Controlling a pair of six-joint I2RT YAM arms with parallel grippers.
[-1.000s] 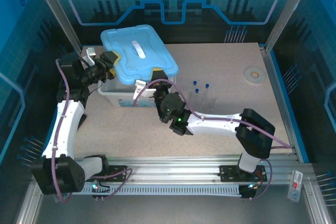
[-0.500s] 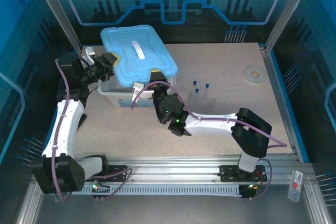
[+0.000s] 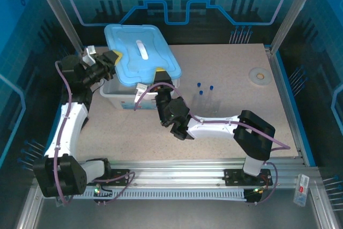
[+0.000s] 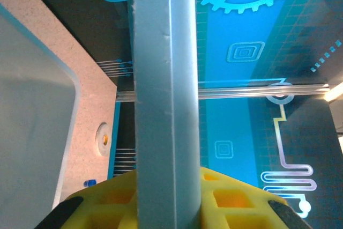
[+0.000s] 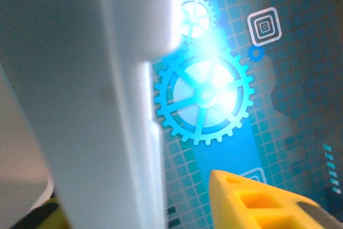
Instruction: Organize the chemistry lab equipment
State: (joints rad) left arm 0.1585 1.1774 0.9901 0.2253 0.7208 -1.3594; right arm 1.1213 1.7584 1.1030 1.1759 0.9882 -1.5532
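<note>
Blue lid (image 3: 140,57) hung skewed above the pale bin (image 3: 119,97), between both arms. Three blue-capped tubes (image 3: 199,85) stood upright on the table (image 3: 230,60) right of the bin, apart from it; a round disc (image 3: 260,75) lay farther right. Left gripper (image 3: 113,58), reaching in from the left, was clenched on the lid's edge. Right gripper (image 3: 161,73) sat at the lid's near-right corner, jaws parted around the rim.
</note>
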